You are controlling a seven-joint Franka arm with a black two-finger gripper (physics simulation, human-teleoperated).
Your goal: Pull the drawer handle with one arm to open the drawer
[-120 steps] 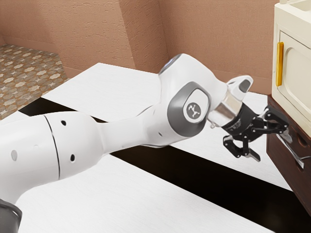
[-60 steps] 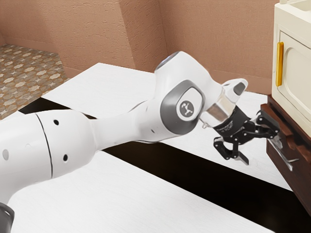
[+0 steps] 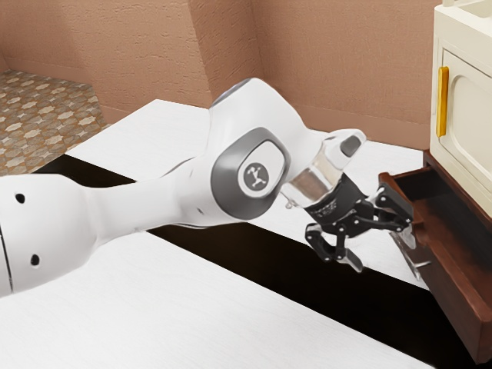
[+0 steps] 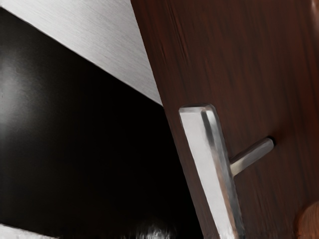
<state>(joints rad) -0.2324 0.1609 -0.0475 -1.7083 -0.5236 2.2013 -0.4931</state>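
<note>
Arm (image 3: 138, 211) first, white and smooth, reaching over the worktop (image 3: 131, 307) from the exterior view's left. A dark band (image 3: 277, 257) slants across the white top beneath it. Farther out, the black tool (image 3: 383, 250) tilts downward, its two fingers spread wide with a clear gap between them, gripping nothing. The finger nearer the drawer (image 3: 463, 304) is right by the silver handle (image 3: 413, 266); from where I stand I can't tell whether they touch. That handle is a straight bar on the dark wood front, held off it by a slim post (image 4: 253, 156). The drawer stands open, its hollow inside plain to see. Above it sits a cream cupboard (image 3: 469, 165), door closed, with a yellow pull (image 3: 442, 101). Beyond are pinkish-brown walls (image 3: 346, 61) and patterned floor tiles (image 3: 38, 115).
</note>
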